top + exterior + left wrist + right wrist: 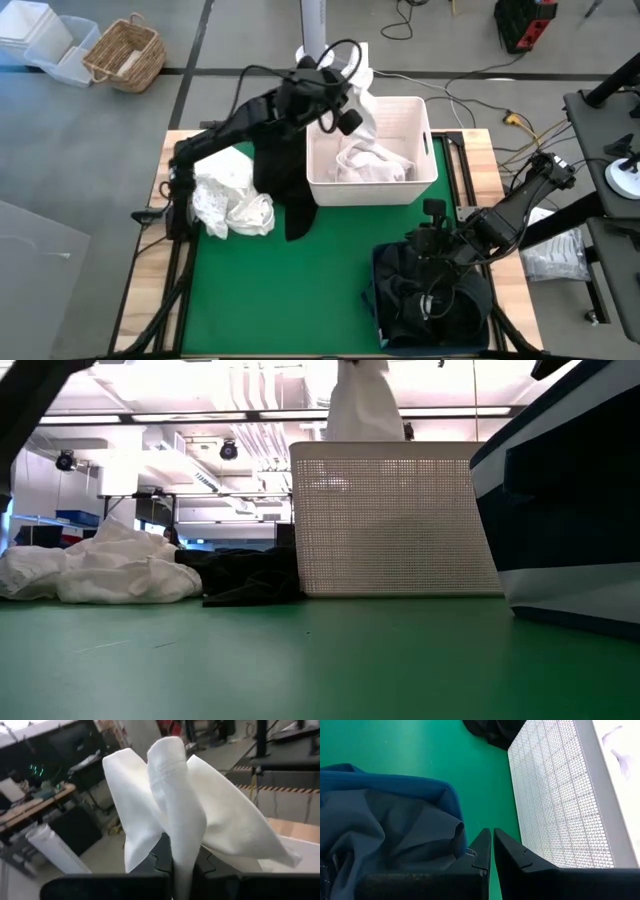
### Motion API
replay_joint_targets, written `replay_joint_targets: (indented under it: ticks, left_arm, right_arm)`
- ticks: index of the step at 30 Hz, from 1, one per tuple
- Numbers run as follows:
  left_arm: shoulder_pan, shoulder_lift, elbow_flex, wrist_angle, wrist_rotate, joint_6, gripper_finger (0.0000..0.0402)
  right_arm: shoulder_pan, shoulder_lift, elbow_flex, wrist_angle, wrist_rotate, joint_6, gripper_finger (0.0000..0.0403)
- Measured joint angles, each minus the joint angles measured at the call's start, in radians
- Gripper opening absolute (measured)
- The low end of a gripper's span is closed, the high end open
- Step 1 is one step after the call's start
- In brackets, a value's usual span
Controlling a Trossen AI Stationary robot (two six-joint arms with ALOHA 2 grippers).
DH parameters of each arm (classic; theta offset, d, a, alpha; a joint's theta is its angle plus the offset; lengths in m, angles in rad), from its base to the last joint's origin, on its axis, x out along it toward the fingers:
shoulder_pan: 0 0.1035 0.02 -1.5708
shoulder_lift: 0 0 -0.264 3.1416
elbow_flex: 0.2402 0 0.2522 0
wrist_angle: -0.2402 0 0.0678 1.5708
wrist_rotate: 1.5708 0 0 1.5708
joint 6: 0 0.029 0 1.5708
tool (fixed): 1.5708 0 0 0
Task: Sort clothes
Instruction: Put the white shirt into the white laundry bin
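Clothes lie in three places across the green table [250, 300]. At the left side sits a crumpled white pile [232, 200], and just beside it a black garment [280, 185] stretches along the mat toward the front, its far end touching the white bin's [425, 135] left wall. Over that bin's back-left corner hangs the left gripper [335, 95], clamped on a white garment [170, 805]; in the left wrist view the cloth is pinched between the fingers and fans out beyond them. More white fabric [375, 165] already rests inside the bin. The held piece appears to hang over the bin's rim rather than squarely over its opening, though the arm hides part of this, so a release likely wants a small shift frontward first. Since the left arm is the nearer one to both the bin and the white pile, whites fall to it. Farther right, at the table's front, the right gripper [440, 245] hovers above the dark navy bin [385, 275], which holds dark fabric; its fingers [482, 847] are closed together with nothing between them
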Motion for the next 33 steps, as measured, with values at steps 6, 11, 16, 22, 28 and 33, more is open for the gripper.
replay_joint_targets:
  ticks: [6, 11, 16, 22, 28, 33]
  left_arm:
    - [0.03, 0.086, 0.005, -0.004, 0.001, -0.013, 0.0]
    - [0.042, 0.145, 0.005, -0.006, 0.002, -0.012, 0.0]
    - [0.057, 0.173, 0.005, -0.017, 0.002, -0.013, 0.0]
    - [0.076, 0.174, 0.005, -0.055, 0.002, -0.037, 0.0]
    - [0.089, 0.17, 0.005, -0.148, 0.002, -0.044, 0.0]
    - [0.107, 0.173, 0.006, -0.339, 0.082, -0.095, 0.0]
  right_arm:
    - [0.0, 0.0, -0.005, -0.002, 0.0, 0.029, 0.0012]
    - [0.0, 0.0, -0.007, -0.001, 0.0, 0.031, 0.0012]
    - [0.0, 0.0, -0.007, 0.0, 0.0, 0.042, 0.0012]
    - [0.0, 0.0, -0.008, 0.0, 0.0, 0.046, 0.0012]
    - [0.0, 0.0, -0.009, 0.0, 0.0, 0.046, 0.0012]
    - [0.0, 0.0, -0.012, 0.001, 0.0, 0.046, 0.0012]
